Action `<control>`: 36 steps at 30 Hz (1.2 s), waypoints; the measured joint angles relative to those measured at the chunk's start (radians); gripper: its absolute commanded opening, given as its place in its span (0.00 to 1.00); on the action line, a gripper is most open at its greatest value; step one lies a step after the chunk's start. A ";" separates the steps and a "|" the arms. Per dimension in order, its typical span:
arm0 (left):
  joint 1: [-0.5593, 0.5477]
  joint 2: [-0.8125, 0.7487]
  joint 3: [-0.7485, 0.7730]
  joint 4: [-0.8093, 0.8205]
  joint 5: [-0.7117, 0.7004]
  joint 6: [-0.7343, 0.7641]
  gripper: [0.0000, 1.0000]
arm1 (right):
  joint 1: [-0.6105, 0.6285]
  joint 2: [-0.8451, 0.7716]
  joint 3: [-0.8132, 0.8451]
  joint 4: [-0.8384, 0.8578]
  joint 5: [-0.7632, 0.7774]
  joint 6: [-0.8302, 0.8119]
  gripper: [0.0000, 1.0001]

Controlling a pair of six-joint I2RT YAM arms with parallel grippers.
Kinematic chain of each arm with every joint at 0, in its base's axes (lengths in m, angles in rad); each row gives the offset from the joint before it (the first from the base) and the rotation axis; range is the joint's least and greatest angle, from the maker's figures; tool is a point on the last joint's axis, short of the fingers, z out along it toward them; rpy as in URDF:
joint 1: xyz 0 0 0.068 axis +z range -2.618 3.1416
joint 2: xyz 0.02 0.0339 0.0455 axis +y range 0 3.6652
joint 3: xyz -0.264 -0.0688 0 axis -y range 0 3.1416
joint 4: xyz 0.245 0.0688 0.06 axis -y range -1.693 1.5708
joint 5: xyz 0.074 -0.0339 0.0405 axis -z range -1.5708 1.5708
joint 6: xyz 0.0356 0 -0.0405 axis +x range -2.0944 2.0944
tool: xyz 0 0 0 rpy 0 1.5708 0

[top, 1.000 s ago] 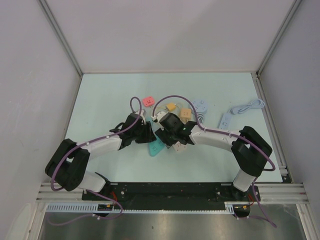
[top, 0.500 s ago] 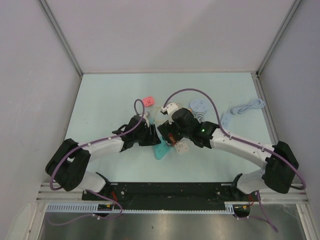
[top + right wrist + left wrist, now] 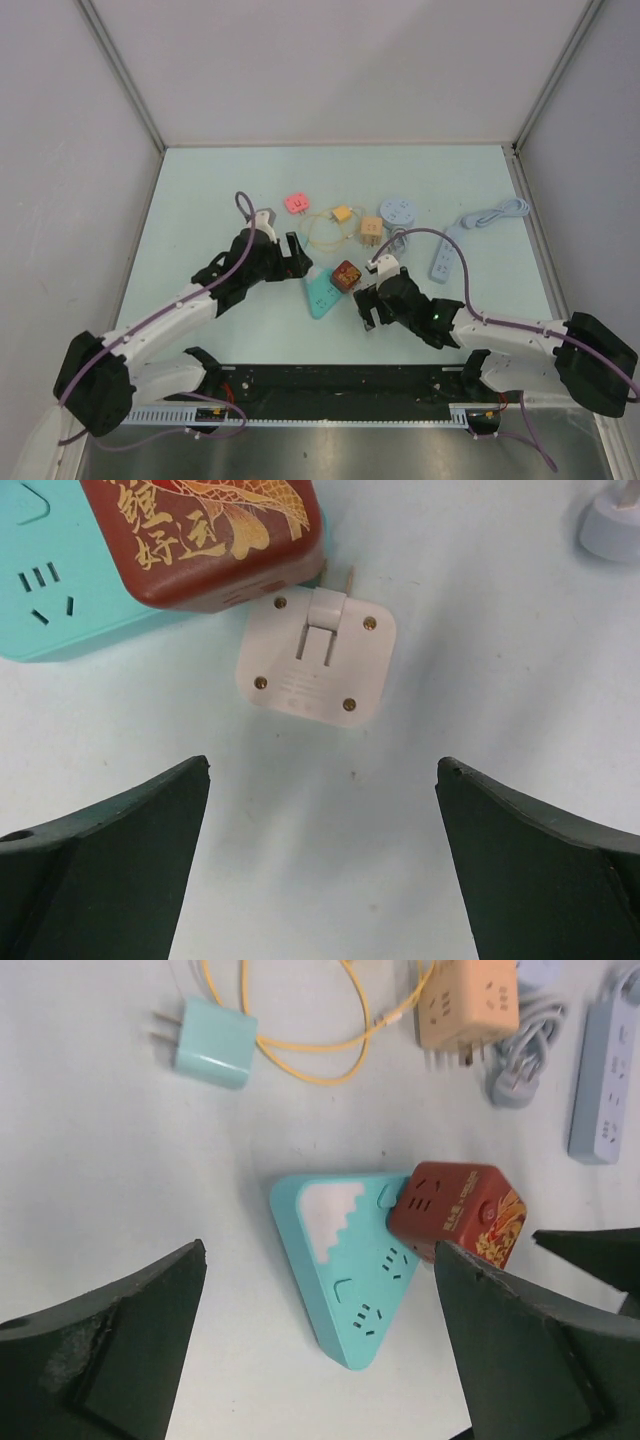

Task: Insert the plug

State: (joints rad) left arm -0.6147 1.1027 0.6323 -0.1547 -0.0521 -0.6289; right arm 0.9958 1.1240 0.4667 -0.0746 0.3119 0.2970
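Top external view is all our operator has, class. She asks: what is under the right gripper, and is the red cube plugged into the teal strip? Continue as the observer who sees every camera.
Observer: Right wrist view shows a white square adapter lying just ahead of the open right gripper.
Operator: Which way up?
Observer: Screw side up, with four screws at its corners.
Operator: And the cube?
Observer: Left wrist view: the red cube sits on one corner of the teal strip, overhanging its edge. Its pins are hidden.
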 measured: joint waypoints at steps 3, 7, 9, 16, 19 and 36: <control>0.001 -0.079 0.019 -0.042 -0.060 0.029 1.00 | 0.022 0.049 -0.037 0.117 0.033 0.011 1.00; 0.002 -0.154 0.030 -0.085 -0.119 0.066 1.00 | 0.035 0.161 -0.044 0.254 0.066 0.013 1.00; 0.002 -0.182 0.034 -0.104 -0.140 0.082 1.00 | 0.039 0.209 -0.044 0.304 0.076 0.013 0.99; 0.002 -0.216 0.063 -0.158 -0.164 0.108 1.00 | 0.056 0.309 -0.044 0.410 0.140 0.017 0.77; 0.002 -0.227 0.074 -0.160 -0.159 0.116 1.00 | 0.058 0.315 -0.044 0.420 0.154 0.016 0.53; 0.002 -0.230 0.170 -0.060 0.125 0.158 1.00 | 0.058 -0.116 -0.038 0.189 0.156 -0.036 0.04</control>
State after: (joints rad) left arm -0.6128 0.8730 0.8021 -0.2142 0.0731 -0.4706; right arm 1.0538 1.0077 0.4286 0.1143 0.4679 0.2611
